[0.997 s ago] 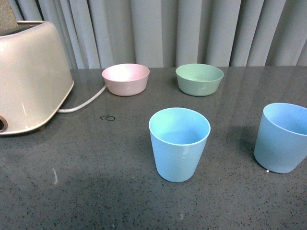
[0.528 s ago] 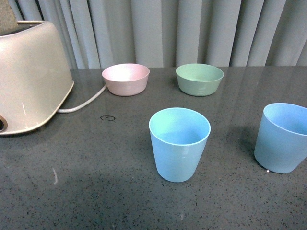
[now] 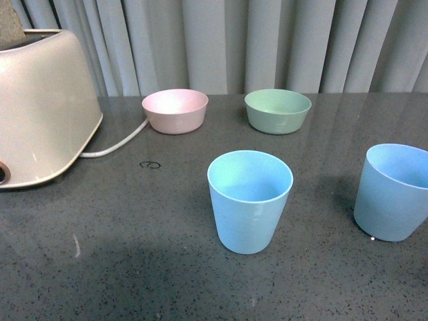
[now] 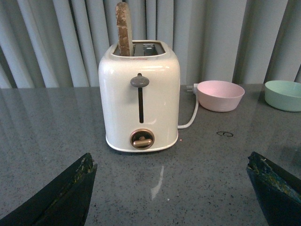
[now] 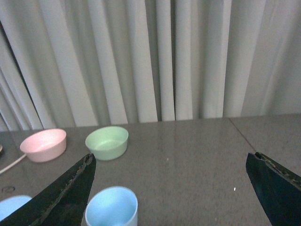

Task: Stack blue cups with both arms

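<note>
Two light blue cups stand upright on the dark table in the front view: one in the middle (image 3: 249, 200), one at the right edge (image 3: 393, 191), well apart. Neither arm shows in that view. The right wrist view looks down on one blue cup (image 5: 112, 207) near its left fingertip, and a sliver of the other blue cup (image 5: 11, 206) at the frame's corner. My right gripper (image 5: 169, 181) is open and empty above the table. My left gripper (image 4: 171, 183) is open and empty, facing the toaster, with no cup in its view.
A cream toaster (image 3: 40, 110) with a slice of bread stands at the left, its white cord (image 3: 117, 144) trailing toward a pink bowl (image 3: 175, 110). A green bowl (image 3: 277, 110) sits at the back middle. Grey curtains hang behind the table.
</note>
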`<state>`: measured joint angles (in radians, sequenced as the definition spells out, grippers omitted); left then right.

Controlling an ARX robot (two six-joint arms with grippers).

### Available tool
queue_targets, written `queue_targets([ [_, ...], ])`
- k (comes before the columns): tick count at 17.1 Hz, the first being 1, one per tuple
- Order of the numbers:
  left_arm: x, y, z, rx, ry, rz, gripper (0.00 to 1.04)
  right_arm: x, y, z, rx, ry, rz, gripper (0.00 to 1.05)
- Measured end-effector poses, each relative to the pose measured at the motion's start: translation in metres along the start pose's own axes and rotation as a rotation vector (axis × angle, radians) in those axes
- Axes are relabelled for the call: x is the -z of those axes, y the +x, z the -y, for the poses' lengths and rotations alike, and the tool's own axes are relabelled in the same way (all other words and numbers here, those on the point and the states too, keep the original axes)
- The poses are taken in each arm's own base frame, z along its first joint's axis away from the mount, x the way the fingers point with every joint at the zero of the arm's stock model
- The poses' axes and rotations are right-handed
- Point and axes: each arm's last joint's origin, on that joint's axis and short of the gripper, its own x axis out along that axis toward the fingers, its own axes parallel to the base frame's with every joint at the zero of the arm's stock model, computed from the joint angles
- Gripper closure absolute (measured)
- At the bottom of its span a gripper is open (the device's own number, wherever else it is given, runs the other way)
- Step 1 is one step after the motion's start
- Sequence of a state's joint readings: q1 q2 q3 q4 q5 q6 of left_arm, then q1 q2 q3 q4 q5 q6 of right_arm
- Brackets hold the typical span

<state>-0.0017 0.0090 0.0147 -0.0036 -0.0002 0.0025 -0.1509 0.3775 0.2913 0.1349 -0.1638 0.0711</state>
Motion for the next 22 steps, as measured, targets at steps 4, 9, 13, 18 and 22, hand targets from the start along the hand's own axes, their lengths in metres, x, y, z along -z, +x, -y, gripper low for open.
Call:
queue_targets([
  [4, 0.000, 0.000, 0.000, 0.000, 0.000, 0.000, 0.07, -0.021, 0.082, 0.006, -0.026, 0.011, -0.289, 0.07],
  [9, 0.000, 0.000, 0.000, 0.000, 0.000, 0.000, 0.07, 0.023, 0.147, -0.001, -0.078, 0.105, -0.718, 0.07],
  [13, 0.000, 0.000, 0.000, 0.000, 0.000, 0.000, 0.07, 0.044, 0.162, -0.013, -0.099, 0.146, -0.799, 0.07],
  [18, 0.000, 0.000, 0.000, 0.000, 0.000, 0.000, 0.07, 0.051, 0.166, -0.015, -0.065, 0.138, -0.814, 0.07],
  [22, 0.000, 0.000, 0.000, 0.000, 0.000, 0.000, 0.07, 0.067, 0.166, -0.018, -0.065, 0.139, -0.856, 0.36],
])
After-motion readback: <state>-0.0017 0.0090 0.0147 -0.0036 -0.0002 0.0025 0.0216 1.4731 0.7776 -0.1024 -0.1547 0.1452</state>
